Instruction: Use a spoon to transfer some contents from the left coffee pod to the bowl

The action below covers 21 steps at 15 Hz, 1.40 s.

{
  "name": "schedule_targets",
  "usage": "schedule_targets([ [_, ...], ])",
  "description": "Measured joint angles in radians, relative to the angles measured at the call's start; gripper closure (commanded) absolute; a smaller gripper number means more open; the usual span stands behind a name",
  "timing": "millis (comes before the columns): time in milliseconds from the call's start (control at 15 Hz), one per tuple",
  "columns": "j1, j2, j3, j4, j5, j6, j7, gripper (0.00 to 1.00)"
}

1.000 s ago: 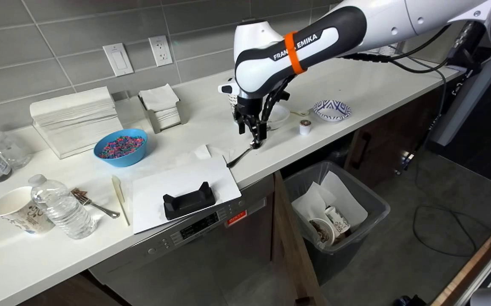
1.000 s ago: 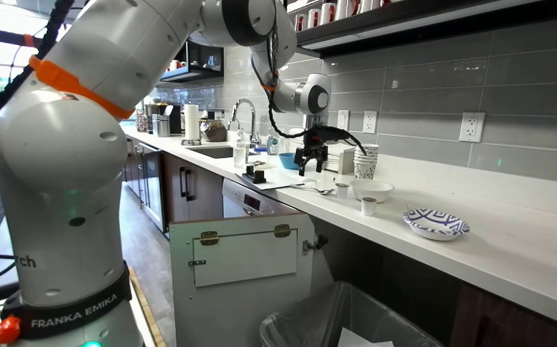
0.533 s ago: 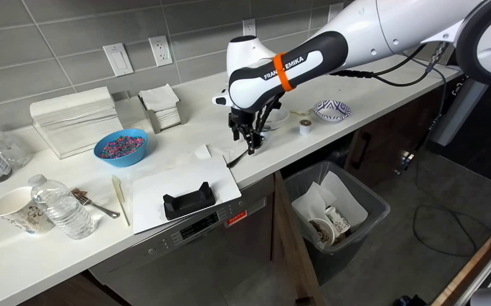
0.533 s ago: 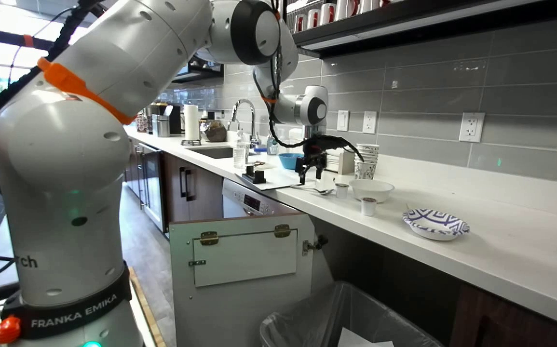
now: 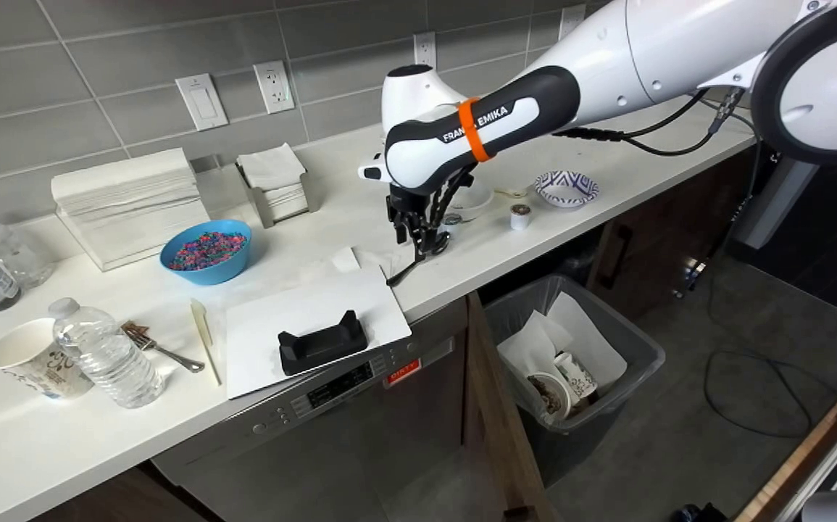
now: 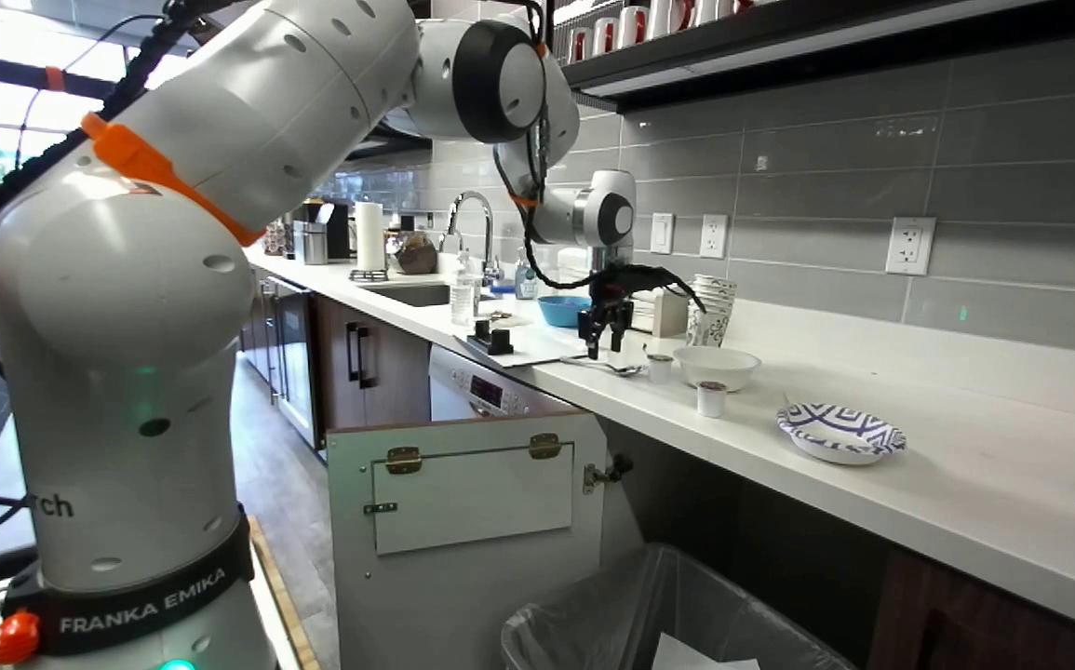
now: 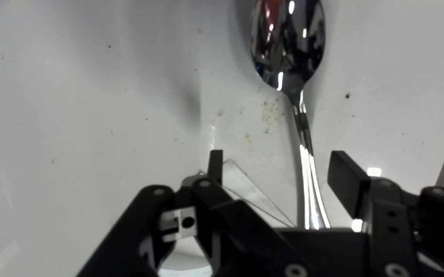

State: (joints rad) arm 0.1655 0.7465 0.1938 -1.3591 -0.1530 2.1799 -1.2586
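1. White countertop below a grey tiled wall bears the slim, shiny metal spoon.
2. Black two-fingered gripper: jaws apart, one on either side of the spoon's handle, neither touching it.
3. Grasping seems the step in hand; next, close evenly on that handle and lift.
4. Scooping from a small white coffee pod into the round white bowl is not yet done.

Shows white links with black joint covers, orange straps and black cables. Bears FRANKA EMIKA lettering on a black base band at the near end, with a red-orange knob at left. Ends in a black gripper with silver screws.
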Motion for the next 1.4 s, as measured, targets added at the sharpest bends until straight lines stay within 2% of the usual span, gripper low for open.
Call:
schedule_targets([
  [267, 0.004, 0.007, -0.011, 0.002, -0.014, -0.001, 0.001, 0.21],
  [400, 0.006, 0.008, -0.016, 0.002, -0.021, -0.002, 0.001, 0.28],
  [467, 0.006, 0.008, -0.017, 0.002, -0.023, -0.002, 0.001, 0.28],
  [800, 0.006, 0.013, -0.018, 0.002, -0.025, -0.002, 0.001, 0.69],
  [1000, 0.006, 0.017, -0.018, 0.002, -0.025, -0.004, 0.001, 0.76],
  [1067, 0.006, 0.019, -0.018, 0.002, -0.025, -0.005, 0.001, 0.72],
  [1133, 0.006, 0.020, -0.018, 0.002, -0.025, -0.007, 0.001, 0.73],
  [1267, 0.006, 0.022, -0.018, 0.002, -0.025, -0.008, 0.001, 0.84],
  [1333, 0.006, 0.023, -0.018, 0.002, -0.025, -0.009, 0.001, 0.84],
  [1400, 0.006, 0.023, -0.018, 0.002, -0.025, -0.009, 0.001, 0.90],
])
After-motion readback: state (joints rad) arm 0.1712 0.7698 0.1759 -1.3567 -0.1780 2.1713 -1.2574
